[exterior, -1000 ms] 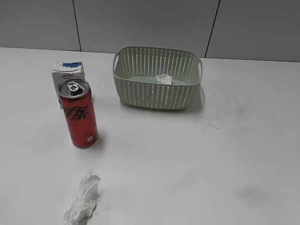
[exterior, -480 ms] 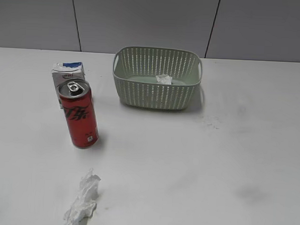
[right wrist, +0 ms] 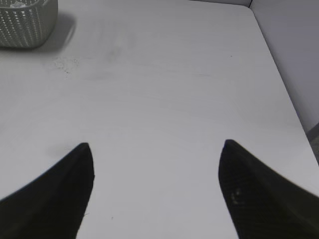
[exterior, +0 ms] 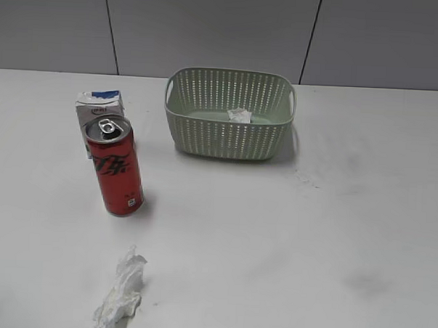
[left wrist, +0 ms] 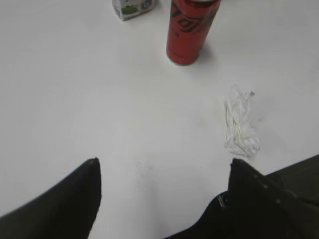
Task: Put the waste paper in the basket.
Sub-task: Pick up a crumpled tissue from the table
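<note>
An elongated wad of white waste paper [exterior: 120, 290] lies on the white table at the front left, below the red can [exterior: 116, 166]; it also shows in the left wrist view [left wrist: 240, 123]. A second small wad [exterior: 239, 115] lies inside the pale green basket [exterior: 227, 139] at the back middle. The basket's corner shows in the right wrist view [right wrist: 26, 25]. My left gripper [left wrist: 163, 167] is open and empty, left of the front wad. My right gripper [right wrist: 155, 149] is open and empty over bare table. Neither gripper shows in the exterior view.
A white-and-blue carton [exterior: 99, 109] stands behind the red can, also in the left wrist view [left wrist: 133, 7] beside the can [left wrist: 189, 29]. The table's right edge [right wrist: 279, 74] shows in the right wrist view.
</note>
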`<state>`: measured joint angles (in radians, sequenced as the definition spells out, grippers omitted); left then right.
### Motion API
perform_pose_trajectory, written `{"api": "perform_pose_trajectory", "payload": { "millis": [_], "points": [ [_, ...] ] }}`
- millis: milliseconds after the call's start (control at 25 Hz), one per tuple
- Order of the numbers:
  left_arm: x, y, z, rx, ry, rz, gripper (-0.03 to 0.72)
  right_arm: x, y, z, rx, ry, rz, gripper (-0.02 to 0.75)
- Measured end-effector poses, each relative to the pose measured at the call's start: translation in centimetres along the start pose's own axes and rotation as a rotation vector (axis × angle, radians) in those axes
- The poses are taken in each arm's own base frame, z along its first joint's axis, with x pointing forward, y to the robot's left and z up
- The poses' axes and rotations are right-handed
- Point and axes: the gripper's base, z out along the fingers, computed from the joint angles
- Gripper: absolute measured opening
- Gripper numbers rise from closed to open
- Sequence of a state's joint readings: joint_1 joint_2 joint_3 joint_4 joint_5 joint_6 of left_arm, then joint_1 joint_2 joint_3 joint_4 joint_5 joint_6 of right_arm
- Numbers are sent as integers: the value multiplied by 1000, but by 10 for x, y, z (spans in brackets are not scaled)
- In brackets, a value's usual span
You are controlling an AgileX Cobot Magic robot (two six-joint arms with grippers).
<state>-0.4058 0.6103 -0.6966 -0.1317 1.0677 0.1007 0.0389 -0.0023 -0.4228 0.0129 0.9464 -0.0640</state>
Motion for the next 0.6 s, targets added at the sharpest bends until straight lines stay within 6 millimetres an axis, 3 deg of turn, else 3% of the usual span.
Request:
{"api": "perform_pose_trajectory", "payload": {
  "millis": [240,400,600],
  "points": [
    [-48,-5,32,-11,178,61,588,0,0,0,0,-2,0,592],
    [-76,-15,81,14,340,2,588,0,0,0,0,-2,0,592],
    [-74,-44,150,57,528,-97,588,0,0,0,0,-2,0,590]
  ]
}}
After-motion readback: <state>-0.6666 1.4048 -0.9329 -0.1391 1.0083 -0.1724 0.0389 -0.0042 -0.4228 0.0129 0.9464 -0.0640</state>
